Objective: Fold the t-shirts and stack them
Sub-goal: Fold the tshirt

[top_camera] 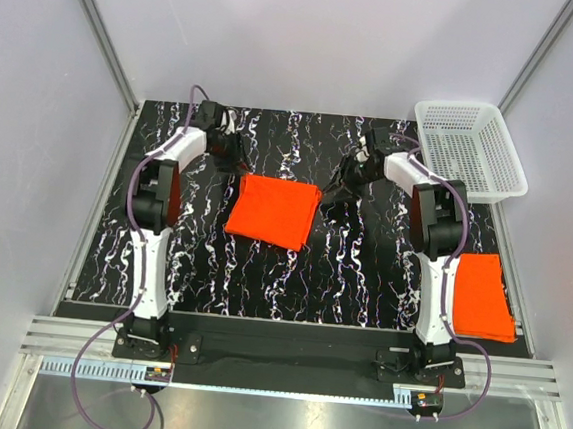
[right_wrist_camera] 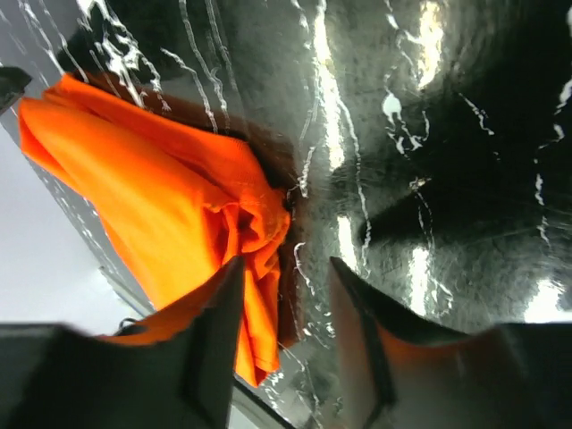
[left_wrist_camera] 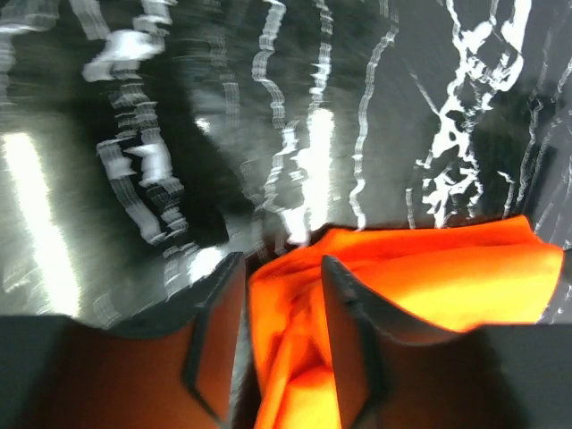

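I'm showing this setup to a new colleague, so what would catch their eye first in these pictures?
A bright orange folded t-shirt lies mid-table on the black marbled table, with the left gripper and the right gripper at its far corners. A second orange t-shirt, folded, sits at the near right edge, and a white mesh basket at the far right corner.

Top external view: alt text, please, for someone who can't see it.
A folded orange t-shirt lies centred on the black marbled table, the left claw by its far left corner, the right claw by its far right corner. A second folded t-shirt sits near right; a white mesh basket stands far right.
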`<state>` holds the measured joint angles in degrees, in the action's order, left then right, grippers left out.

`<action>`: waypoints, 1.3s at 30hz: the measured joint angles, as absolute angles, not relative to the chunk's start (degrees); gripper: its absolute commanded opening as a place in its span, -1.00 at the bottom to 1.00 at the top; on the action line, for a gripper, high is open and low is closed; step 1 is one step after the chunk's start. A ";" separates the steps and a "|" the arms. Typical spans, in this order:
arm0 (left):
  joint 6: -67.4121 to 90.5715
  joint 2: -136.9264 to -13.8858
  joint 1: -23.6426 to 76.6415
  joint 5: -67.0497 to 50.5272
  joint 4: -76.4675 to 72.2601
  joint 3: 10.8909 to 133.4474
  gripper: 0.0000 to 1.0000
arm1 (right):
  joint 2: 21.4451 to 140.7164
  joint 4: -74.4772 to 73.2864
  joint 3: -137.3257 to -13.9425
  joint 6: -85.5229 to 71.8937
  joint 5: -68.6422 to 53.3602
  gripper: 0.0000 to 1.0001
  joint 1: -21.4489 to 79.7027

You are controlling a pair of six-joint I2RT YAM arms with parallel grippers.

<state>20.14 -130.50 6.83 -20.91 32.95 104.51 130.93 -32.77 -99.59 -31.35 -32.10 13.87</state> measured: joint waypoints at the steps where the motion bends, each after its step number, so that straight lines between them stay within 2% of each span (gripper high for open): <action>1: 19.66 -129.73 6.52 -19.97 33.41 104.44 0.15 | 130.91 -33.87 -100.42 -30.39 -31.68 0.20 13.85; 2: 19.14 -128.84 6.35 -19.25 33.67 104.25 0.29 | 130.85 -34.52 -101.06 -29.65 -31.27 0.37 13.82; 3: 18.98 -127.85 6.17 -18.85 33.56 103.74 0.39 | 130.67 -34.94 -101.34 -28.99 -30.92 0.46 13.82; 6: 17.74 -123.28 5.56 -19.29 33.52 100.92 0.44 | 129.86 -36.60 -101.23 -27.68 -31.14 0.58 13.82; 13: 15.84 -120.68 5.89 -26.30 32.93 96.18 0.60 | 129.21 -33.69 -97.45 -27.07 -37.04 0.66 13.82; 18: 15.49 -124.20 6.48 -29.47 32.38 96.05 0.58 | 129.34 -29.36 -95.53 -29.10 -40.66 0.57 13.89; 22: 16.19 -127.83 6.63 -33.10 32.34 97.54 0.44 | 129.75 -25.47 -95.55 -31.05 -43.09 0.45 14.06; 29: 16.47 -130.43 6.13 -34.81 32.12 100.71 0.15 | 132.22 -23.03 -95.70 -34.26 -44.47 0.37 14.79; 31: 16.49 -131.07 5.91 -35.68 32.29 101.38 -0.07 | 132.60 -22.74 -95.70 -35.03 -44.56 0.33 14.85; 32: 16.45 -131.52 5.76 -36.42 32.49 101.97 -0.27 | 132.79 -22.37 -95.70 -35.48 -44.62 0.31 14.85; 33: 16.67 -131.94 5.61 -37.08 32.51 102.35 -0.34 | 132.99 -22.09 -95.72 -35.97 -44.80 0.18 14.85; 35: 16.51 -132.97 5.26 -38.59 32.51 103.18 -0.40 | 133.29 -21.74 -95.72 -36.69 -44.93 0.13 14.85; 37: 16.49 -133.62 5.10 -39.59 32.51 103.55 -0.42 | 133.62 -21.63 -95.72 -37.28 -44.69 -0.02 14.85; 39: 16.53 -133.75 5.06 -39.86 32.64 103.57 -0.48 | 134.06 -21.47 -95.79 -38.02 -44.49 -0.23 14.85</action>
